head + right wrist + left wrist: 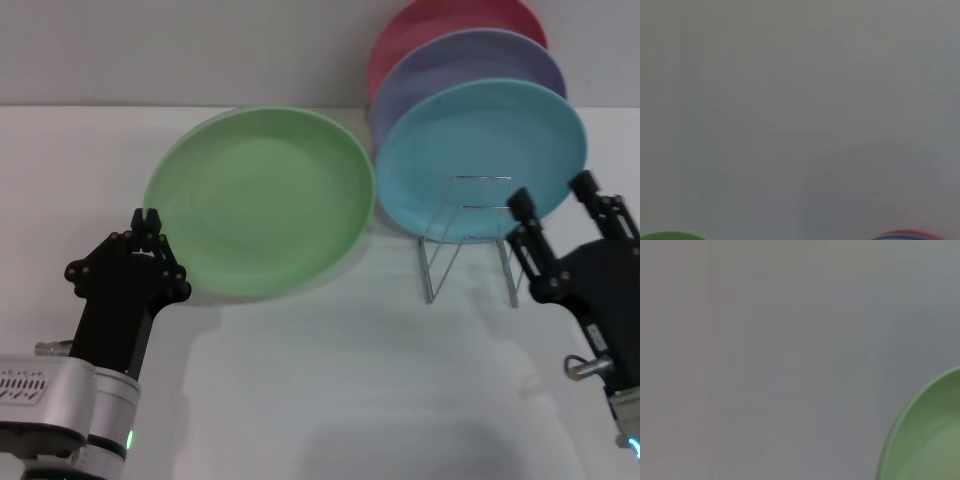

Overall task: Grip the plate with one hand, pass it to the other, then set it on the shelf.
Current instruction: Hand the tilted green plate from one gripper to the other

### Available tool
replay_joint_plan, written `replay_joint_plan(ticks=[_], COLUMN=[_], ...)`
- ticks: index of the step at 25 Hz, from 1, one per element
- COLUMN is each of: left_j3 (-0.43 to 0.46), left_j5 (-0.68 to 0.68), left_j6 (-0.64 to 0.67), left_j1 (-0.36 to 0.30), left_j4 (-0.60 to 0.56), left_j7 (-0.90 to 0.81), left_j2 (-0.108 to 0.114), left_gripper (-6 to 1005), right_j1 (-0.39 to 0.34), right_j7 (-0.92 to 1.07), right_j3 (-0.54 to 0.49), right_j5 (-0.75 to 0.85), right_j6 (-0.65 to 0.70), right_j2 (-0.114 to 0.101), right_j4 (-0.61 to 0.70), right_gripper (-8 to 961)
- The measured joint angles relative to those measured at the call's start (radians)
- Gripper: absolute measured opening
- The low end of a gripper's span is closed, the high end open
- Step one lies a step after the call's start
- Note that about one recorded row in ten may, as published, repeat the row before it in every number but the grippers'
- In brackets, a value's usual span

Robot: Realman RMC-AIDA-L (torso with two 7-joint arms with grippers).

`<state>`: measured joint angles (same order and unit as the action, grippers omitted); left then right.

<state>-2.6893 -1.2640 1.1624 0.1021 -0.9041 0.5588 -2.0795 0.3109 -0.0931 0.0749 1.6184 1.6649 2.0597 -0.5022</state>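
L gripper [150, 222] at near-left rim of green plate [262, 198]; R gripper [560, 205] well off, by rack [470, 235].

Plate is tipped up on edge, just left of rack, ahead and right of L gripper; round, so no long axis. L fingers pressed close, tips at or touching rim, can't tell if pinching. R fingers spread, holding nothing, in front of blue plate [480, 150]. L arm nearer, may have made first grip.

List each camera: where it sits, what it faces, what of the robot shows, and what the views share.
Head view: on the head, looking down at the table; shows the left claw at the green plate, the right claw open by the wire rack.
Left wrist view: faces bare wall and the green plate's rim; no claw.
Right wrist view: mostly wall; no claw.
Shared: the green plate appears in head and left wrist views.
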Motion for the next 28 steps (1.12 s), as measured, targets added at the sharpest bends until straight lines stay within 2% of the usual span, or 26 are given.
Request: replay_joint_plan(ticks=[1,4,13,20,28], left_j3=[-0.023,-0.056,-0.105,-0.126,-0.153], left_j5=[-0.047,-0.098,-0.154,-0.195,-0.225], left_j6=[0.019,0.053,0.108,0.128,0.142], left_j1=[0.002,0.007,0.007,0.009,0.016], left_j4=[-0.013,-0.023,-0.064,-0.107,-0.113], left_j7=[0.031,0.051,0.11,0.189,0.207], left_j2=[0.0,0.0,-0.001,0.0,-0.001], left_gripper=[30,30,30,30,30], right_j1=[0.024,0.06,0.138,0.177,0.212], right_j7=[0.004,0.018,0.091,0.189,0.258], right_j3=[0.019,0.042,0.09,0.087,0.087], right_j5=[0.0,0.0,0.0,0.035,0.039], right_j6=[-0.025,-0.058,-0.14,-0.213,-0.286], right_j2=[-0.011,-0.023,-0.031,-0.02,0.006], right_j4=[-0.018,-0.031,-0.02,0.031,0.089], right_gripper=[657,657,656,655,654])
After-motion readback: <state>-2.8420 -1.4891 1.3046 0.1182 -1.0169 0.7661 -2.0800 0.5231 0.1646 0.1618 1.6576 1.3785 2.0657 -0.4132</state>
